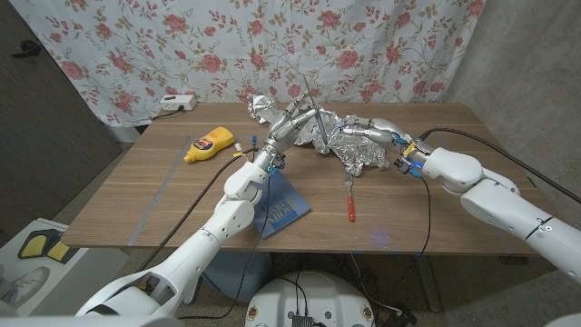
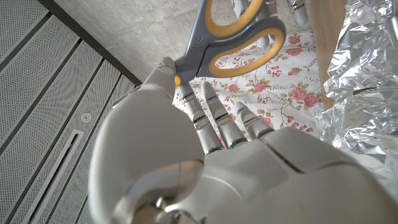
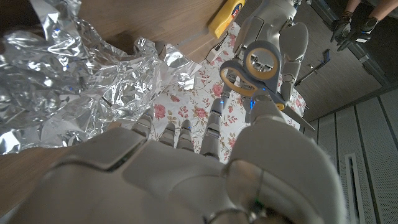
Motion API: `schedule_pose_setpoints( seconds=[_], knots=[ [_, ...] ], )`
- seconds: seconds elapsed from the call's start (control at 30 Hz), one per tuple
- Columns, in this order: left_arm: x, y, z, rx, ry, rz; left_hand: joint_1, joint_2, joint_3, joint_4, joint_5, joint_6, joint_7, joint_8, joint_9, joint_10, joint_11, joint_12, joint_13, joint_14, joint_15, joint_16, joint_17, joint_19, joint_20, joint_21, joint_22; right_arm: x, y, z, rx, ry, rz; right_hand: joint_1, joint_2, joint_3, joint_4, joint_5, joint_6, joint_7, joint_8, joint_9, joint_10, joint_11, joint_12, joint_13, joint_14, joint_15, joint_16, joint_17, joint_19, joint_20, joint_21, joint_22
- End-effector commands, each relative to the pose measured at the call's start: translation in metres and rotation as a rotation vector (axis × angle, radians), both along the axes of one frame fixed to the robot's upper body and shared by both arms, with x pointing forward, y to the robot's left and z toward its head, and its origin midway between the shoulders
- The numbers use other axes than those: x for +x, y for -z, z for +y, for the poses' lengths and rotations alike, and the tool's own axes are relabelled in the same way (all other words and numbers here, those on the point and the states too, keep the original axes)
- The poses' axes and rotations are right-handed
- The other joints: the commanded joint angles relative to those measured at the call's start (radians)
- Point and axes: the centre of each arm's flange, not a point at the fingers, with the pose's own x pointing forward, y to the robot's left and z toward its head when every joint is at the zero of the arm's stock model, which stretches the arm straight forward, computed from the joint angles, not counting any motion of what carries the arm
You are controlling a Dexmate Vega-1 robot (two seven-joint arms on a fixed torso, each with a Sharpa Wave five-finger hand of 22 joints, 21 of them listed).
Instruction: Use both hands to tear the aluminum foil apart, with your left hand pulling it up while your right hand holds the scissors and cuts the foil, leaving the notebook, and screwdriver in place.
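Left to right in head view: yellow bottle [image 1: 208,144] upper left on table [image 1: 163,195]. Blue notebook [image 1: 281,207] at centre, under left forearm. Left hand [image 1: 292,125] raised at upper centre, gripping scissors [image 1: 310,111] near the pivot, blades pointing up. Crumpled aluminum foil [image 1: 349,145] right of centre. Red-handled fork [image 1: 349,202] just below foil. Right hand [image 1: 370,128] on foil; grip cannot be told.

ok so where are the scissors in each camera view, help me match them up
Head view: scissors at upper centre, blades pointing up, above the foil.
Left wrist view: grey and yellow handles at top centre.
Right wrist view: the same handles right of centre.
Shared landmark: the crumpled foil beside them.
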Motion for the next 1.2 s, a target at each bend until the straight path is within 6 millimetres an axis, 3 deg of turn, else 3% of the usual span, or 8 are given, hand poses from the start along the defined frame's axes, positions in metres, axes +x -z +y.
schedule_pose_setpoints(
  seconds=[0.03, 0.53, 0.67, 1.2],
  knots=[
    [0.003, -0.002, -0.005, -0.01, 0.02, 0.002, 0.004, 0.008, 0.008, 0.005, 0.004, 0.014, 0.0, 0.005, 0.003, 0.003, -0.005, 0.12, 0.236, 0.004, -0.021, -0.004, 0.003, 0.002, -0.008, 0.004, 0.002, 0.003, 0.0, 0.004, -0.007, -0.02, 0.006, 0.014, -0.002, 0.006, -0.001, 0.0, -0.002, -0.001, -0.001, 0.003, -0.007, -0.002, 0.004, 0.0, -0.097, -0.007, 0.008, 0.001, 0.006, -0.001, 0.003, 0.001],
    [0.009, -0.002, -0.008, -0.004, 0.029, 0.012, 0.005, 0.008, 0.008, 0.005, 0.003, 0.025, -0.01, 0.008, 0.003, 0.003, -0.004, 0.121, 0.238, 0.006, -0.021, -0.003, 0.008, 0.002, -0.005, 0.004, 0.002, 0.005, 0.001, 0.005, -0.001, -0.036, 0.013, 0.029, 0.001, 0.012, -0.002, 0.001, -0.001, -0.003, 0.0, 0.007, -0.007, -0.006, 0.005, -0.007, -0.095, -0.008, 0.009, 0.001, 0.011, -0.002, 0.004, 0.001],
    [0.01, -0.002, -0.01, 0.008, 0.035, 0.007, 0.007, 0.007, 0.007, 0.004, 0.002, 0.05, -0.027, 0.016, 0.003, 0.002, -0.004, 0.119, 0.236, 0.005, -0.023, -0.003, 0.011, 0.001, -0.005, 0.004, 0.002, 0.006, 0.001, 0.006, 0.0, -0.046, 0.017, 0.031, 0.002, 0.013, -0.002, 0.002, -0.001, -0.004, 0.0, 0.008, -0.007, -0.008, 0.005, -0.008, -0.095, -0.011, 0.008, 0.001, 0.012, -0.002, 0.004, 0.001],
    [0.013, -0.001, -0.017, 0.027, 0.058, 0.011, 0.011, 0.004, 0.002, 0.002, -0.001, 0.074, -0.011, 0.02, 0.003, 0.013, -0.003, 0.118, 0.228, 0.009, -0.026, 0.002, 0.02, -0.004, -0.009, 0.003, 0.002, 0.01, 0.004, 0.009, 0.003, -0.071, 0.031, 0.047, 0.005, 0.019, -0.002, 0.004, -0.008, -0.01, -0.002, 0.014, -0.023, -0.03, 0.001, -0.016, -0.109, -0.019, 0.004, 0.0, 0.013, -0.001, 0.002, 0.001]
  ],
)
